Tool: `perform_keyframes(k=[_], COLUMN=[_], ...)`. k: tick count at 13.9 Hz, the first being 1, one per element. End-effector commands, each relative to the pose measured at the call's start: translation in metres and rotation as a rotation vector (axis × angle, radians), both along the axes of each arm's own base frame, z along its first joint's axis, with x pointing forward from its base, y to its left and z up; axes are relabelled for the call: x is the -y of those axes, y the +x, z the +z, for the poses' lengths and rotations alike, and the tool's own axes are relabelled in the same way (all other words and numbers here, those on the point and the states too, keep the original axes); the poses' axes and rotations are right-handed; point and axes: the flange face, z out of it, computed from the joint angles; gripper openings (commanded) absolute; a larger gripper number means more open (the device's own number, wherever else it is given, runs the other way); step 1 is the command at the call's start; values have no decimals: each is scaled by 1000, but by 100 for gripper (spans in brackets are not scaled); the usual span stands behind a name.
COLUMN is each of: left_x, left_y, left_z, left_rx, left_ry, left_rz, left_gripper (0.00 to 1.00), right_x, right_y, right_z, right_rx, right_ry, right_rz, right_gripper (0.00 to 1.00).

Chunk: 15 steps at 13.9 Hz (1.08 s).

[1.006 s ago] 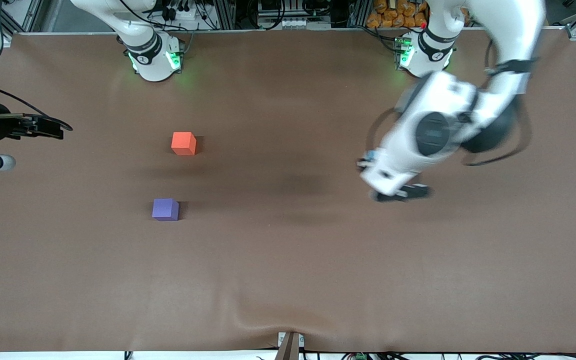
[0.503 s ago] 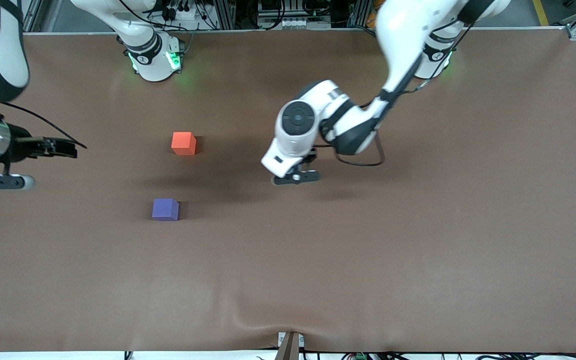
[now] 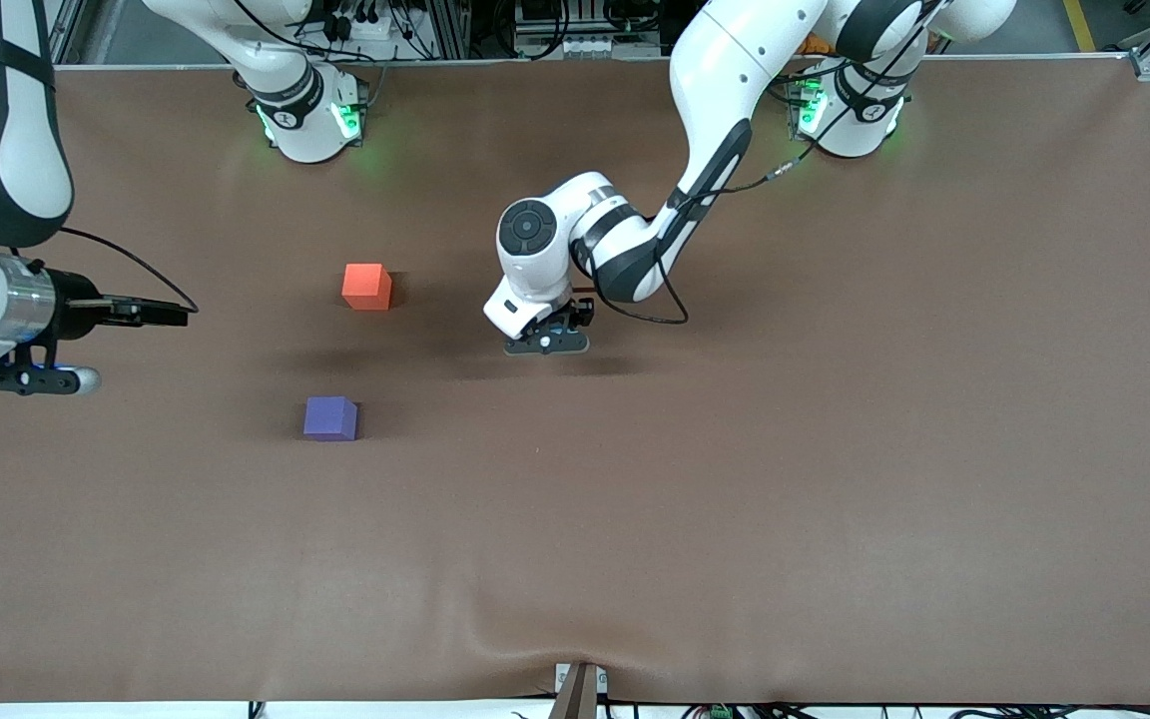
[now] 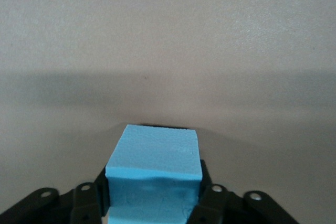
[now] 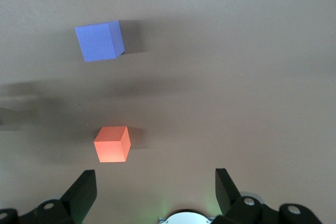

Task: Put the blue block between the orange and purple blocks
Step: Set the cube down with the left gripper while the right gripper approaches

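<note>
The blue block (image 4: 155, 156) sits between the fingers of my left gripper (image 4: 155, 195), which is just opening around it and low over the middle of the table (image 3: 735, 499). In the front view my left gripper (image 3: 547, 345) hides the block. The orange block (image 3: 366, 287) and the purple block (image 3: 330, 417) rest on the table toward the right arm's end, the purple one nearer the front camera. My right gripper (image 3: 168, 313) hangs open and empty over that end. From its wrist view the orange block (image 5: 112, 144) and purple block (image 5: 100, 40) lie ahead of the right gripper (image 5: 155, 190).
The brown table cover has a raised wrinkle (image 3: 575, 639) at its front edge. Both arm bases (image 3: 310, 115) stand along the edge farthest from the front camera. A gap about two blocks wide separates the orange and purple blocks.
My left arm swung from its own end of the table to the middle and came down low. My right gripper edged inward toward the orange and purple blocks.
</note>
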Motion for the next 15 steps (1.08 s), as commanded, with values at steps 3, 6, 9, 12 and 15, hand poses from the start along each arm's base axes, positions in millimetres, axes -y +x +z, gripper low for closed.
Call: perform_keyframes(k=[3,6,9,12,15], left_x=[8,-13,-92,-199,-323], left_y=[3,24,68,118,159], left_z=[27,124,241,301,321], left_rx=[56,95,108,93,22], left_ry=[-10,-36,-43,-14,20], left_rz=[-44,-15,39,47,24], left_gripper=[100,100,100,100,100], right_x=[-40,-93,-157,-223,-294], right_y=[-11,-15,-22,-30,-39], right_z=[-11,-13,-11,-17,-47], right_rx=[-35,-45,-32,3,15], right_ry=[17,-6,-55,-64,-52], right_rz=[-82,-56,-101,-139,-191], right_gripper=[100,100,100,100,100])
